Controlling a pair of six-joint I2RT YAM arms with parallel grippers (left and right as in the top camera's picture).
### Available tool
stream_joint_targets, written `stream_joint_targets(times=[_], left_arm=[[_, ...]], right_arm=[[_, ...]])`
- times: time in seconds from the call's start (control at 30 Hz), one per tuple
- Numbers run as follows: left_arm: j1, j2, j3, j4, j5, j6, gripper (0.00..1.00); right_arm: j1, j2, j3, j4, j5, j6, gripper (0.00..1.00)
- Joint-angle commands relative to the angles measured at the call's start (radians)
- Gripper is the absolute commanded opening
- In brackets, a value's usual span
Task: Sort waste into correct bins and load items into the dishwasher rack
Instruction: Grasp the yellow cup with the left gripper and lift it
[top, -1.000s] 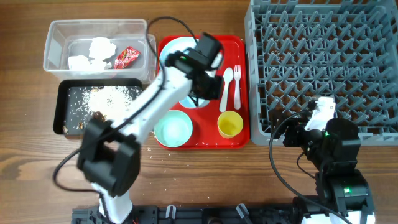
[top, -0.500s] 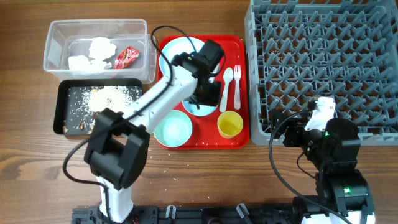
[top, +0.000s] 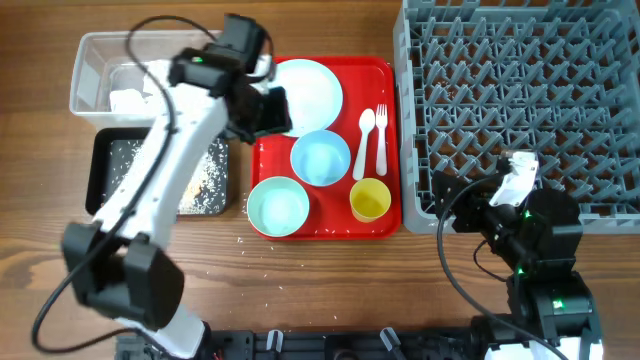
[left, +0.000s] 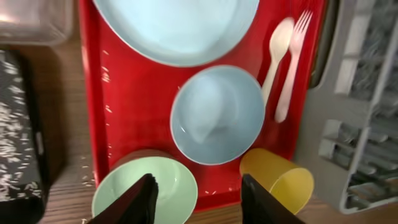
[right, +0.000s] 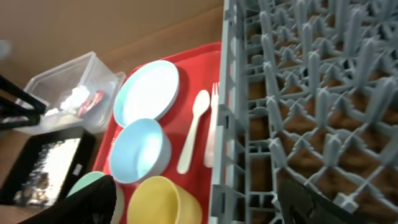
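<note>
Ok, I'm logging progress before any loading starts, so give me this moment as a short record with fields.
red tray: holds plate, light blue bowl, pale green bowl, yellow cup, spoon, fork
dishwasher rack: no dishes in it
clear tub: tissue pieces, red wrapper
black tray: crumbs
left gripper: open, empty, over the red tray's left edge
right gripper: open, empty, over the rack
</note>
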Motion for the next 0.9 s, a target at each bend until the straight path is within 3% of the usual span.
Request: stream_joint_targets(times=[0.0, 0.13, 0.33, 0.87], left_arm=[[0.066, -0.041, 0.020, 0.014, 0.018, -0.009, 0.45], [0.066, -0.041, 0.020, 0.025, 0.019, -0.009, 0.41], [-0.047, -0.038, 0.019, 0.045, 0.015, 0.021, 0.41], [-0.353, 0.169, -0.012, 0.085, 0.019, -0.037, 0.41]], right_arm=[[0.011, 0.120, 0.127, -0.020, -0.083, 0.038, 0.85], [0.064, 0.293, 0.293, -0.117, -0.074, -0.029, 0.85], [0.096, 0.520, 0.517, -0.226, -0.042, -0.024, 0.98], [-0.034, 0.482, 0.580, -0.366, -0.030, -0.058, 1.00]])
